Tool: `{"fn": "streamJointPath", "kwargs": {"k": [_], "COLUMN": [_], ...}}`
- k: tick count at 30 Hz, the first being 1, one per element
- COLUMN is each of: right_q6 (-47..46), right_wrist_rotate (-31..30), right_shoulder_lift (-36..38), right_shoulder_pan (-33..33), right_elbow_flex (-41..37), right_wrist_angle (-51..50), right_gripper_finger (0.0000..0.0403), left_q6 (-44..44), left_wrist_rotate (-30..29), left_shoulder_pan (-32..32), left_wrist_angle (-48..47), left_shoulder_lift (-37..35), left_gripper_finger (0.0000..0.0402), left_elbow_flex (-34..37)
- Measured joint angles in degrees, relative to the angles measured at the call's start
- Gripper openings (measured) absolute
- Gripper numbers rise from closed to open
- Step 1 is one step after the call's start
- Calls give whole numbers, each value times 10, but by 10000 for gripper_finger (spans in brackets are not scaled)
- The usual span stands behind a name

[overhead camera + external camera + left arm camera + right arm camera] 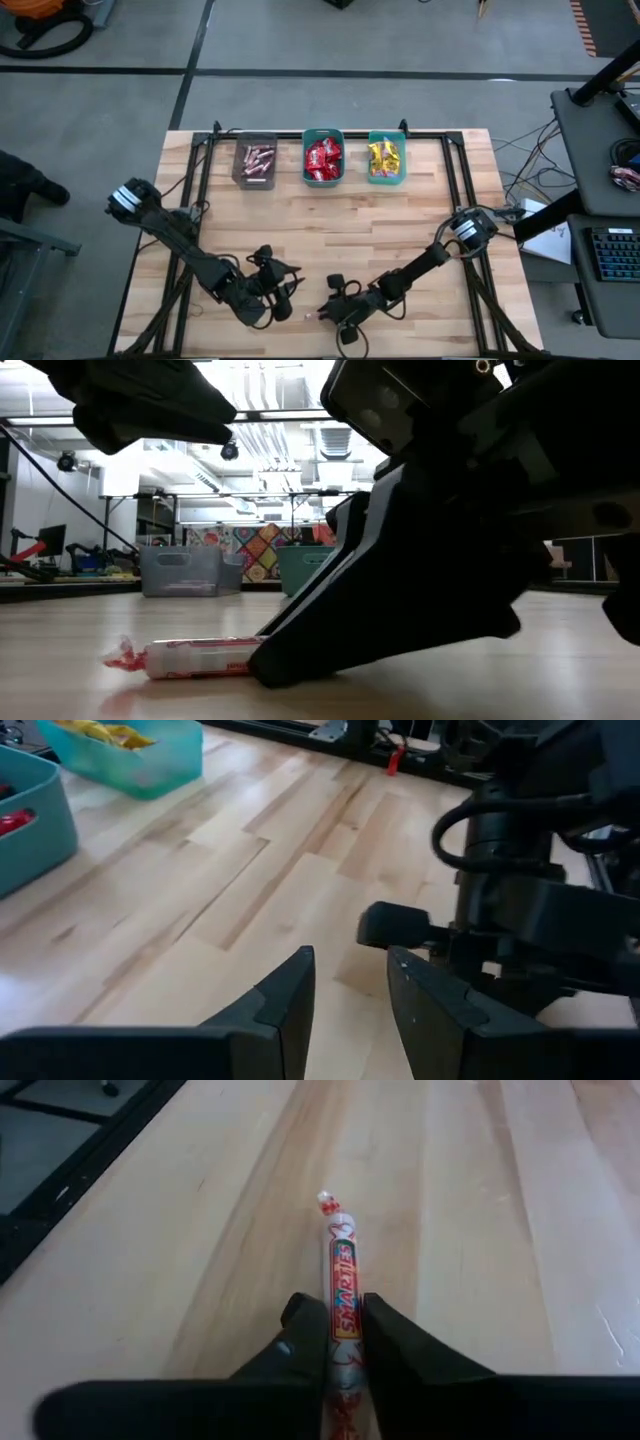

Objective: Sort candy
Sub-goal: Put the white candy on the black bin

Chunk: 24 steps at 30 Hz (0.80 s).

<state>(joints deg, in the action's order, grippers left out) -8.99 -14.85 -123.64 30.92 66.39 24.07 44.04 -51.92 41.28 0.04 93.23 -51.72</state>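
The right gripper (343,1320) pinched a thin pinkish-red candy roll (341,1275) lying on the table (470,1210), its twisted wrapper end projecting beyond the fingertips; only the wrist view showed its lettering.

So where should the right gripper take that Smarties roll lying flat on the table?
Across its narrow body near the end, from above along its length. The roll lies flat and thin, and the right gripper already straddles it that way.
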Motion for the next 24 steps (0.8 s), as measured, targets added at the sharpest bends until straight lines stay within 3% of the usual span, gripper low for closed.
{"fn": "streamJointPath", "kwargs": {"k": [2,10,16,24], "right_q6": [1,25,53,81], "right_wrist_rotate": [-1,0,-19,-49], "right_shoulder_lift": [0,35,126,261], "right_shoulder_pan": [-1,-2,-3,-2], "right_elbow_flex": [-1,-5,-36,-88], "right_wrist_angle": [-1,-7,-39,-25], "right_gripper_finger": [34,40,37,37], "left_q6": [0,-42,-134,-192], "left_wrist_rotate": [0,15,60,47], "left_shoulder_pan": [2,16,37,41], "left_wrist_angle": [10,45,90,104], "left_shoulder_lift": [5,6,6,30], "left_gripper_finger": [111,119,154,180], "left_elbow_flex": [0,0,0,1]}}
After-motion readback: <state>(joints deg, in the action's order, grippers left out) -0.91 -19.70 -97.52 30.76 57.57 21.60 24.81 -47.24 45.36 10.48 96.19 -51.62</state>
